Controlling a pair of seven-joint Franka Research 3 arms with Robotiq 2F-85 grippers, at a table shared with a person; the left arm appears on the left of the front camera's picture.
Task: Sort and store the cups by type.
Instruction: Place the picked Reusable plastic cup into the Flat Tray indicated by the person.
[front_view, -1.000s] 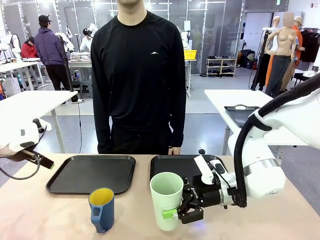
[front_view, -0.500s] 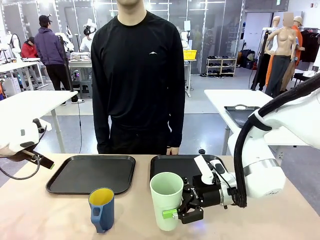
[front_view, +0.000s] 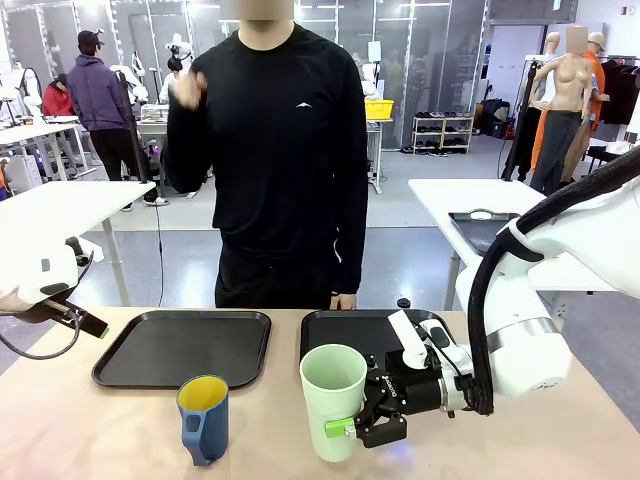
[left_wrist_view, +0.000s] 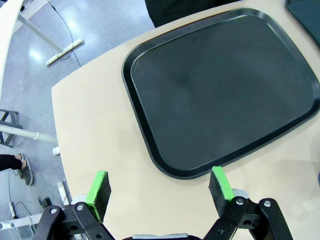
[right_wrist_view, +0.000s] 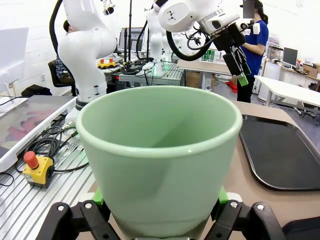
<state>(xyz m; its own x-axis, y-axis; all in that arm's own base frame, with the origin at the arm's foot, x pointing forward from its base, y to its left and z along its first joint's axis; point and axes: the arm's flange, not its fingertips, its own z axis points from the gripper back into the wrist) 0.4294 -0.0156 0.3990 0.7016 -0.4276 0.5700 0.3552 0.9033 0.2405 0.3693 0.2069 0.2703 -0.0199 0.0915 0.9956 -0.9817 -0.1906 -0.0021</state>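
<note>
While two cups, blue mug (front_view: 203, 418) and green tumbler (front_view: 333, 395), stand upright beside two trays (front_view: 183, 345) (front_view: 345, 328), right fingers (front_view: 338, 428) grip the tumbler; left fingers (left_wrist_view: 98, 192) spread open.

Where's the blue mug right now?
In the front view the blue mug stands on the table, robot's side, before the left tray, left of the green tumbler.

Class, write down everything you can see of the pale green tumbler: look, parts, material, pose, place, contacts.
The tumbler is a tall, pale mint-green cup, seemingly plastic, with no handle, tapering from a wide round rim to a narrower base. It looks empty and stands upright on the tan table, just on the robot's side of the right-hand black tray. The right tool clasps its lower wall, a green pad on each side. The blue mug stands apart, to its left.
</note>
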